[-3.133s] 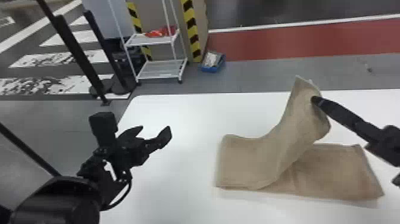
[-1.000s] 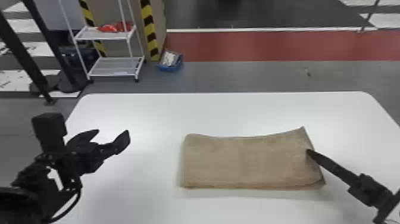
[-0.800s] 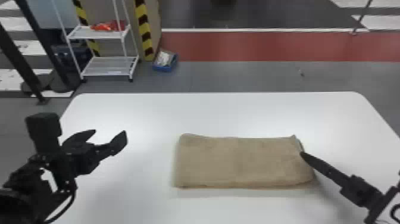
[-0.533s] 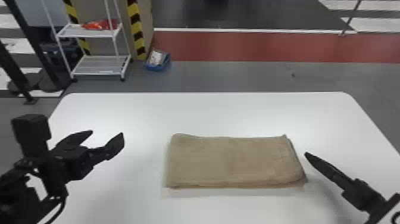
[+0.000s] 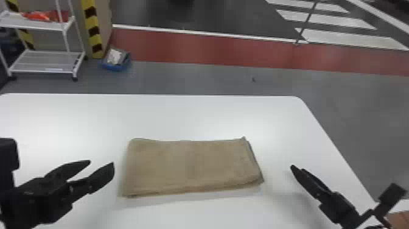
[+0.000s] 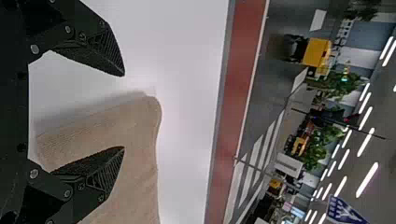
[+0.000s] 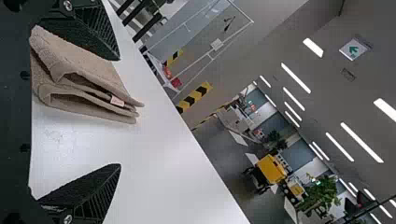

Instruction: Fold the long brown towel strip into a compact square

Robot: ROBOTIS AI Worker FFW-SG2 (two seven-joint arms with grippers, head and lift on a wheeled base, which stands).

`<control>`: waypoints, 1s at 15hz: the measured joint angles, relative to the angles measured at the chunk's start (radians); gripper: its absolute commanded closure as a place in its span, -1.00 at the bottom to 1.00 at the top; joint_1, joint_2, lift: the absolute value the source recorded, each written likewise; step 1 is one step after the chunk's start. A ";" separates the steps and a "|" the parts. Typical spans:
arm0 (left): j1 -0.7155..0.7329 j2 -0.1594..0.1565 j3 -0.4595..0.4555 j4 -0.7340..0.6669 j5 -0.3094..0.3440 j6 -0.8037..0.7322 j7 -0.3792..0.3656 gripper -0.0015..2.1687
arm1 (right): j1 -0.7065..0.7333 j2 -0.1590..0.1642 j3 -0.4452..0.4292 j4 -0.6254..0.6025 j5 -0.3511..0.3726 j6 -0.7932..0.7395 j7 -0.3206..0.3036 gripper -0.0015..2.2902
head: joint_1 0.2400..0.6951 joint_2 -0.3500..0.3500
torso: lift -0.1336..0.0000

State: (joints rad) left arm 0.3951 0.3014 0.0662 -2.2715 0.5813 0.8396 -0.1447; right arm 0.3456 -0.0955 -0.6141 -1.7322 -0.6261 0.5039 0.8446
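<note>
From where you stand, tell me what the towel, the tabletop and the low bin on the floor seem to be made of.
Towel: probably cotton terry, matte and soft, judging by its fuzzy nap and rounded folds.
Tabletop: smooth white laminate or painted board, going by its even colour and soft sheen.
Bin: likely blue plastic, by its solid colour, though it is too far off to be sure.

Cropped and Covered

In its wrist view, my left gripper (image 5: 102, 163) covers part of the towel (image 6: 137, 135), cropped by the bottom edge. The head view cuts off the table (image 5: 188, 118) and rack (image 5: 45, 62). I can't read the small tag (image 7: 116, 101).
</note>
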 measured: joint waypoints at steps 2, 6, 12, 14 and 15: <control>0.001 -0.007 -0.051 -0.004 0.004 0.042 0.048 -0.61 | 0.021 0.004 -0.001 -0.005 0.006 -0.043 0.002 -0.93 | 1.00 -0.87 | -0.85; -0.005 -0.008 -0.127 -0.001 -0.004 0.064 0.104 -0.61 | 0.034 0.011 -0.004 -0.006 0.014 -0.070 0.019 -0.93 | 1.00 -1.00 | -0.85; -0.009 -0.008 -0.174 0.008 -0.053 0.083 0.148 -0.45 | 0.039 0.011 -0.007 -0.009 0.015 -0.072 0.034 -0.93 | 1.00 -1.00 | -0.85; -0.010 -0.008 -0.187 0.010 -0.069 0.083 0.158 -0.45 | 0.041 0.011 -0.007 -0.009 0.014 -0.072 0.041 -0.93 | 1.00 -1.00 | -0.85; -0.010 -0.008 -0.193 0.010 -0.076 0.083 0.159 -0.44 | 0.041 0.011 -0.008 -0.009 0.014 -0.072 0.042 -0.93 | 1.00 -1.00 | -0.85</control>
State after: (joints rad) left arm 0.3850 0.2930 -0.1263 -2.2612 0.5049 0.9228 0.0141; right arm 0.3868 -0.0844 -0.6224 -1.7413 -0.6120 0.4319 0.8865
